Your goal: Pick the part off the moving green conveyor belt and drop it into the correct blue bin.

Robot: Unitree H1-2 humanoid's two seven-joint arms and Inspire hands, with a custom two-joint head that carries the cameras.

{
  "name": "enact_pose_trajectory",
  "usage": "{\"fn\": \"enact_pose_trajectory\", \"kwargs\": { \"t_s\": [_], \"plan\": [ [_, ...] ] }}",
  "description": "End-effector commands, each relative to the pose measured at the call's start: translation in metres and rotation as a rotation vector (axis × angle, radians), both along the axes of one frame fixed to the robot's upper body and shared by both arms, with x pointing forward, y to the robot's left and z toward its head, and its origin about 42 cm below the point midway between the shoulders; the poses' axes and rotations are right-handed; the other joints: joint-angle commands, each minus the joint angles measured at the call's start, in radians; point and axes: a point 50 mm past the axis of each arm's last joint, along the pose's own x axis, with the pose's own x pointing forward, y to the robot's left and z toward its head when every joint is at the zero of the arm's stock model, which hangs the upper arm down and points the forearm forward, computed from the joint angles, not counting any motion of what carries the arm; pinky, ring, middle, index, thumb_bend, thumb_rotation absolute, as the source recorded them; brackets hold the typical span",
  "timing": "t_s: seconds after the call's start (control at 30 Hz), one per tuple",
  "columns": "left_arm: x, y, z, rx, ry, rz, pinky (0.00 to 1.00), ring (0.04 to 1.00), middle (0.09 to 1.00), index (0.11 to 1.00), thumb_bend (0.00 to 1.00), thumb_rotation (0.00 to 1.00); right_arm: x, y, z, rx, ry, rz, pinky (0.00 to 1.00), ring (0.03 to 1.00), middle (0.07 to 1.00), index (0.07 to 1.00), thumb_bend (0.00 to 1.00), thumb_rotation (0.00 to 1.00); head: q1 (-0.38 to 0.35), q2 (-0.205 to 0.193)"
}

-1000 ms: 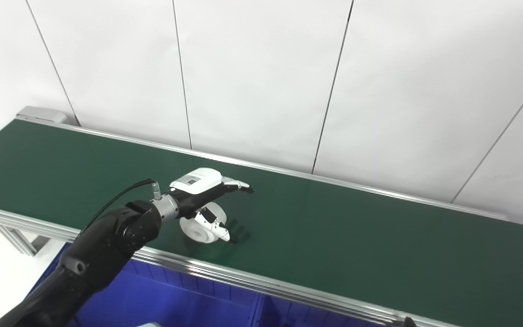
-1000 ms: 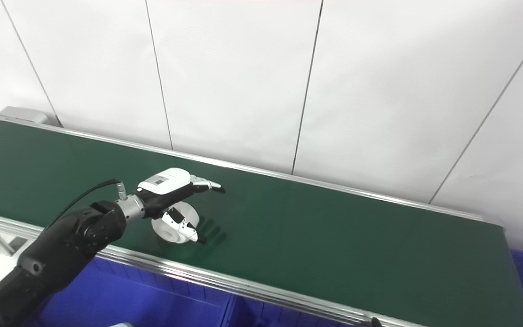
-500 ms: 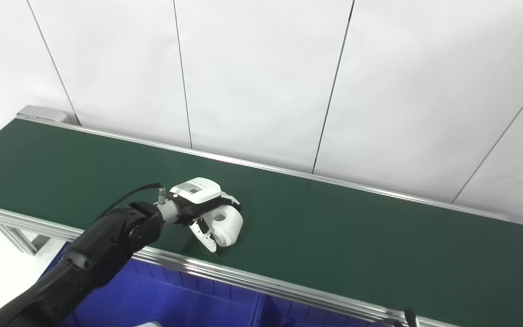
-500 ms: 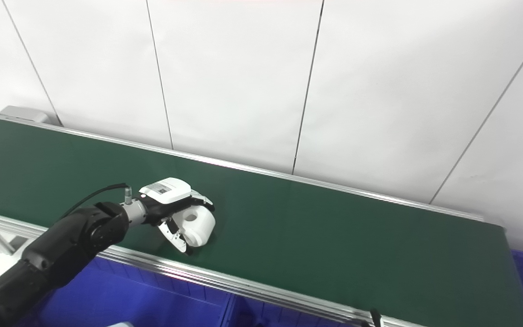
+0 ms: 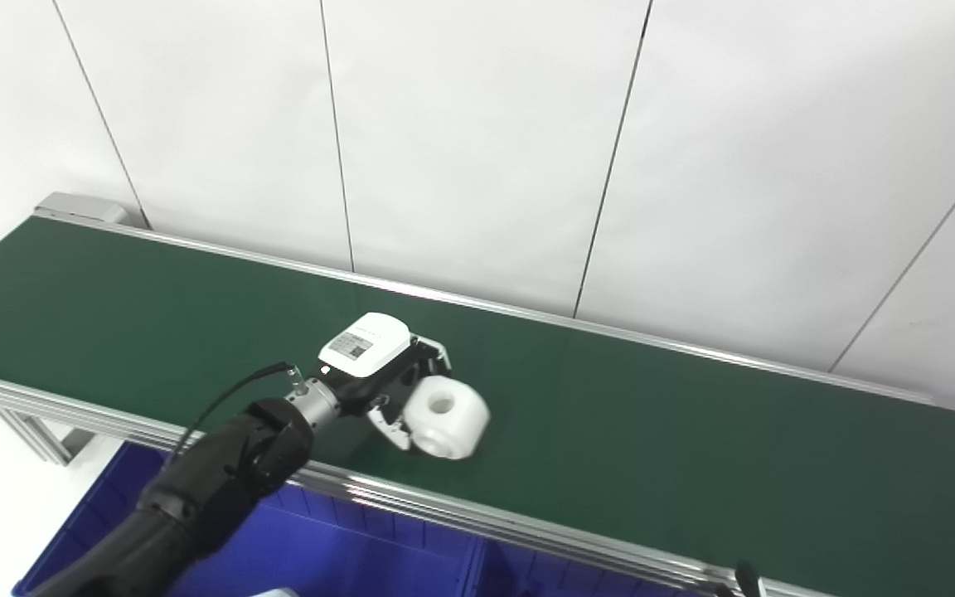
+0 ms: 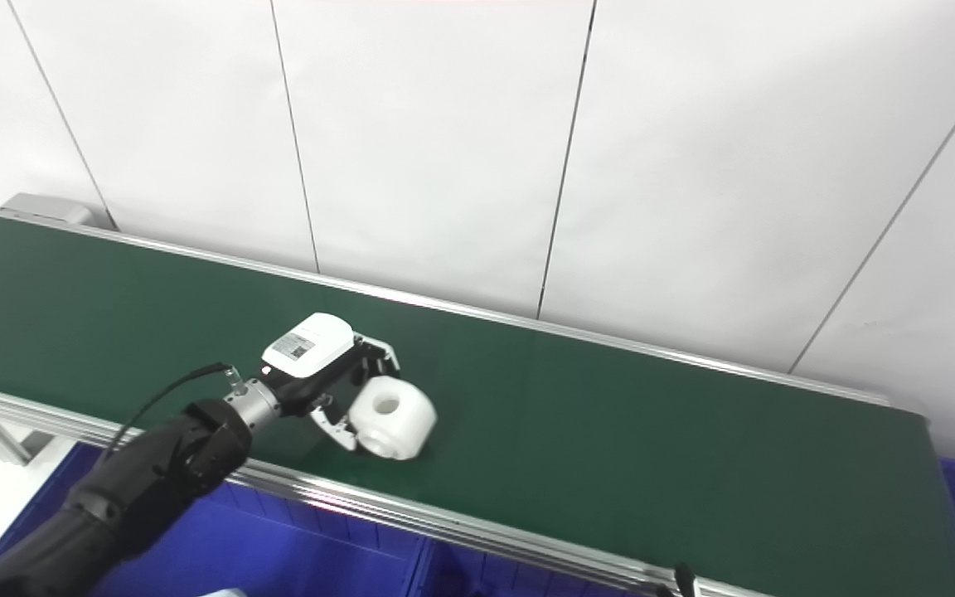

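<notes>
One white part (image 5: 445, 406) sits clasped in the left hand (image 5: 378, 373).

You've got bright, even light from overhead here. The wall (image 5: 477, 141) is nearly blown out, and a pale sheen runs along the belt (image 5: 693, 448) near its far rail. Shadows are faint. The part (image 5: 444, 406) looks slightly motion-blurred.

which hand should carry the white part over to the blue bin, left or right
Left. The left hand already has its fingers curled around the white cylindrical part over the green conveyor belt, with the blue bin just below the near rail. The right hand is barely in view at the bottom edge.
</notes>
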Motion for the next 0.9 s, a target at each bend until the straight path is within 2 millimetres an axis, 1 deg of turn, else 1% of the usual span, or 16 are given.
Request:
{"fn": "enact_pose_trajectory", "kwargs": {
  "t_s": [0.0,0.1,0.2,0.4,0.43,0.5,0.53,0.6,0.63,0.67,0.7,0.73,0.77,0.8,0.83,0.87],
  "plan": [
    [0.007,0.004,0.024,-0.107,-0.021,-0.002,0.43,0.467,0.492,0.480,0.52,0.00,0.002,0.004,0.011,0.007,-0.072,0.012,0.88,0.936,0.985,0.978,0.75,0.99,-0.002,0.002],
    [0.003,0.001,0.029,-0.205,0.042,0.008,0.41,0.467,0.496,0.480,0.52,0.00,0.003,0.005,0.011,0.016,-0.072,0.010,0.88,0.936,0.986,0.978,0.74,0.98,-0.004,0.002],
    [0.002,0.001,0.033,-0.259,0.063,-0.002,0.39,0.440,0.469,0.490,0.52,0.00,0.003,0.006,0.011,0.015,-0.070,0.010,0.88,0.938,0.988,0.981,0.74,0.99,-0.004,0.002],
    [-0.004,0.007,0.045,-0.230,0.108,-0.050,0.40,0.455,0.484,0.486,0.52,0.00,0.002,0.008,0.015,0.017,-0.071,0.010,0.88,0.940,0.990,0.983,0.75,0.99,-0.004,0.020],
    [-0.006,0.008,0.049,-0.206,0.111,-0.067,0.41,0.461,0.489,0.482,0.52,0.00,0.002,0.008,0.016,0.020,-0.071,0.010,0.88,0.940,0.989,0.983,0.75,0.99,-0.005,0.039],
    [-0.012,0.013,0.056,-0.153,0.117,-0.101,0.43,0.477,0.501,0.474,0.52,0.00,0.002,0.009,0.019,0.023,-0.069,0.009,0.88,0.940,0.988,0.983,0.77,0.99,-0.011,0.058],
    [-0.015,0.016,0.058,-0.128,0.121,-0.117,0.44,0.484,0.503,0.472,0.52,0.00,0.002,0.009,0.021,0.024,-0.069,0.008,0.88,0.938,0.987,0.981,0.77,0.98,-0.011,0.058],
    [-0.028,0.029,0.064,-0.066,0.134,-0.153,0.44,0.484,0.502,0.473,0.52,0.00,0.002,0.011,0.028,0.027,-0.076,0.005,0.88,0.937,0.986,0.977,0.76,0.97,-0.019,0.109],
    [-0.035,0.035,0.065,-0.038,0.140,-0.164,0.44,0.486,0.503,0.472,0.52,0.00,0.002,0.012,0.032,0.030,-0.080,0.004,0.88,0.937,0.987,0.977,0.75,0.97,-0.018,0.117],
    [-0.042,0.041,0.067,-0.009,0.148,-0.170,0.45,0.496,0.510,0.467,0.52,0.00,0.002,0.012,0.037,0.034,-0.084,0.003,0.88,0.938,0.987,0.975,0.75,0.96,-0.015,0.145],
    [-0.046,0.044,0.069,0.007,0.153,-0.173,0.46,0.508,0.515,0.462,0.52,0.00,0.002,0.012,0.041,0.036,-0.087,0.002,0.88,0.938,0.986,0.975,0.73,0.96,-0.014,0.152],
    [-0.051,0.048,0.071,0.039,0.163,-0.173,0.47,0.512,0.517,0.460,0.52,0.00,0.003,0.013,0.046,0.039,-0.090,0.002,0.88,0.938,0.986,0.975,0.73,0.95,-0.011,0.181],
    [-0.055,0.050,0.073,0.060,0.171,-0.172,0.47,0.513,0.517,0.460,0.52,0.00,0.004,0.014,0.051,0.041,-0.091,0.002,0.88,0.940,0.986,0.976,0.71,0.94,-0.010,0.187],
    [-0.062,0.053,0.076,0.117,0.167,-0.178,0.47,0.512,0.514,0.463,0.52,0.00,0.006,0.014,0.057,0.040,-0.094,0.002,0.88,0.938,0.984,0.974,0.70,0.94,-0.007,0.213],
    [-0.067,0.055,0.078,0.157,0.164,-0.182,0.47,0.510,0.512,0.465,0.52,0.00,0.007,0.015,0.061,0.039,-0.095,0.001,0.88,0.935,0.982,0.972,0.69,0.93,-0.007,0.213],
    [-0.071,0.056,0.080,0.186,0.156,-0.192,0.47,0.506,0.509,0.467,0.52,0.00,0.009,0.015,0.065,0.038,-0.098,0.002,0.88,0.933,0.981,0.972,0.68,0.93,-0.009,0.234]
  ]
}}
